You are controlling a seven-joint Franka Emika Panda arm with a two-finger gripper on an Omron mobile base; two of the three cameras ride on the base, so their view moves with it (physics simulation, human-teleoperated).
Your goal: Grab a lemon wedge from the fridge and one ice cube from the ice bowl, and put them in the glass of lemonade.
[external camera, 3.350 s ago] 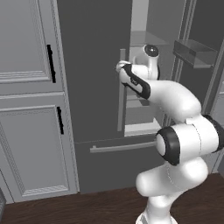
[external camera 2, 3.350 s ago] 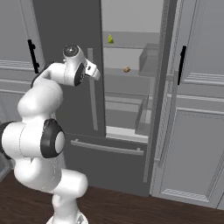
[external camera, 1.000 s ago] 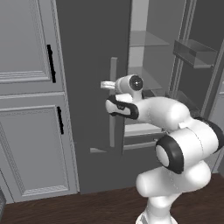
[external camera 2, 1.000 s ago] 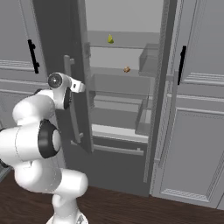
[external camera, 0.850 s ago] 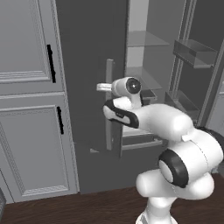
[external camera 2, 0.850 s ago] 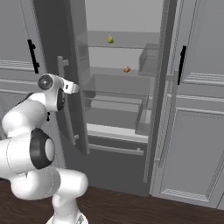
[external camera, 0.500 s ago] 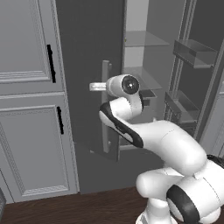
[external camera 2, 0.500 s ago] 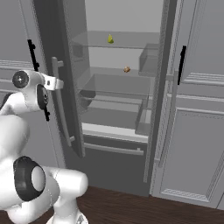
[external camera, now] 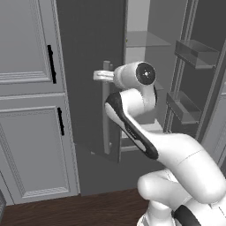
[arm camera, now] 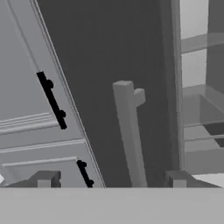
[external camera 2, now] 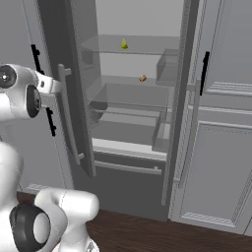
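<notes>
Fridge [external camera 2: 78, 74] left door is swung open, right door [external camera 2: 189, 98] also ajar. Gripper [arm camera: 109, 179] sits at the left door's bar handle [arm camera: 129, 135]. In the hand view the two finger tips [arm camera: 43, 178] stand spread wide, one on each side of the bar, with clear gaps and nothing pinched. In the left base view the gripper [external camera: 99, 75] is level with the top end of the handle [external camera: 106, 106], just beside it; in the right base view the gripper [external camera 2: 53, 86] is just left of the handle [external camera 2: 69, 113].

Lemon wedge [external camera 2: 124, 44] lies on the upper glass shelf [external camera 2: 142, 49] inside the fridge, toward the front, well apart from the gripper. One shelf down there's a small round brown thing [external camera 2: 142, 78], right of centre. Lower down are pale drawers [external camera 2: 128, 133]. Door bins [external camera: 194, 53] are visible on the inside of the right door in the left base view.

Grey panelled cabinets [external camera: 26, 110] with black handles [external camera: 51, 64] flank the fridge on the left, and more cabinets [external camera 2: 221, 123] are on the right. Dark wood floor [external camera 2: 147, 236] is below.
</notes>
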